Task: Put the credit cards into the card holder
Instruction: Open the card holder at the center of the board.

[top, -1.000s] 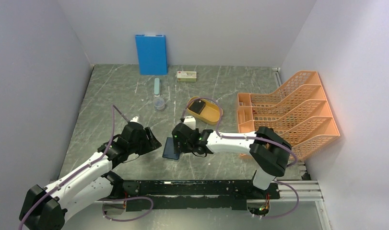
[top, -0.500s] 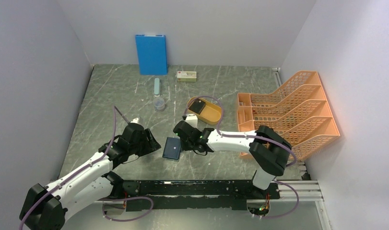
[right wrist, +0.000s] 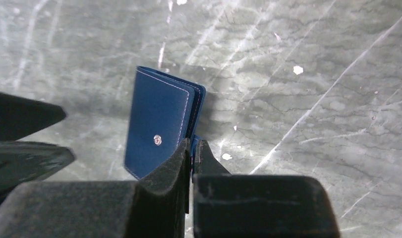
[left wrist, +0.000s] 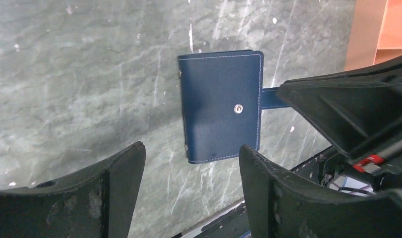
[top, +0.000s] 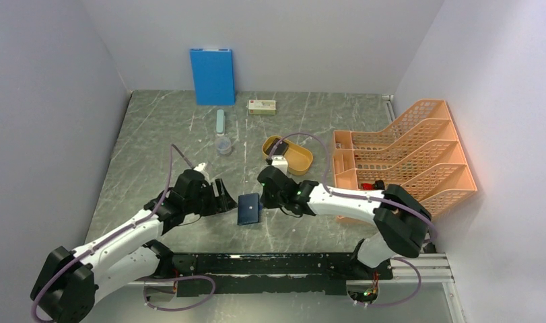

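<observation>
Right gripper is clenched on the snap tab of the card holder, fingers pinched tight with the tab sandwiched between them. The holder is folded closed, navy cover and snap stud facing up, tab unsnapped and sticking out at its 3 o'clock in the left wrist view. Can't tell whether it lies fully flat on the marble table or is tipped up a bit on the tab side. Left gripper is released, fingers spread wide, just beside the holder at its 9 o'clock in the top view, touching nothing. The holder sits mid-table near the front edge, at 6 o'clock from the clear cup. Yellow oval tray is at the holder's 1 o'clock, orange file rack at 3 o'clock, and blue board leans on the back wall at 12.
</observation>
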Available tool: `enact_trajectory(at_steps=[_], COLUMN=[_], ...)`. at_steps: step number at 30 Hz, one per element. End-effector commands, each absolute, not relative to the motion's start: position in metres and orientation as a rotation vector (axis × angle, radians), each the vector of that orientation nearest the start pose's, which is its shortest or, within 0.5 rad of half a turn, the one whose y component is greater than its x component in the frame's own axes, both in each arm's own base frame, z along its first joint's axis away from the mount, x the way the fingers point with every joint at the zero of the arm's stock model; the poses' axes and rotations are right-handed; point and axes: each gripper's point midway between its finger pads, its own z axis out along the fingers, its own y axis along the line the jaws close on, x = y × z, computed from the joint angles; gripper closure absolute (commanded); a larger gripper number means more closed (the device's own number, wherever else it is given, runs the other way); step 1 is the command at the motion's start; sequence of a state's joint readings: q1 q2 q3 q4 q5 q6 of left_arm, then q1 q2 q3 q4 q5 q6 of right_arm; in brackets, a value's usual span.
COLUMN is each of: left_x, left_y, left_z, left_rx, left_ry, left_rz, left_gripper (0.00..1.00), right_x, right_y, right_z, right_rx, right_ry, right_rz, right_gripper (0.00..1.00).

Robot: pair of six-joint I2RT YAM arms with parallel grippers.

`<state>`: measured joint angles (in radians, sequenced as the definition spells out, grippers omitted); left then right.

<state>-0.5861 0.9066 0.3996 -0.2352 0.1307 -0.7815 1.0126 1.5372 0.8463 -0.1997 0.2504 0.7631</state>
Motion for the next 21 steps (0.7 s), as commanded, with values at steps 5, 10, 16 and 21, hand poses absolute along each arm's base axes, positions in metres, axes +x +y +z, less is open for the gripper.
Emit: enact_trajectory(at_steps=[5, 10, 16, 21], left_x=[0.189, 0.195, 0.203, 0.206], left_y=[-0.225, -0.247, -0.259, -0.265], left_z=[0.073, 0.073, 0.073, 0.073], left_rx=[-0.024, 0.011, 0.020, 0.027], left_ry=[2.406, 2.405, 2.419, 2.424], left_rz=[-0.961, -0.980, -0.957, -0.953], left_gripper=[0.25, 0.25, 0.26, 0.26], right_x=[0.213, 0.210, 0.209, 0.206], right_y=[0.310, 0.312, 0.316, 0.319], right_z=[0.075, 0.077, 0.084, 0.091], right_rx=[-0.220, -0.227, -0.238, -0.239], right_ry=[2.422, 2.416, 2.400, 2.381], right_rz=[0.609, 0.652, 0.697, 0.746], right_gripper=[1.00, 1.00, 1.00, 1.00])
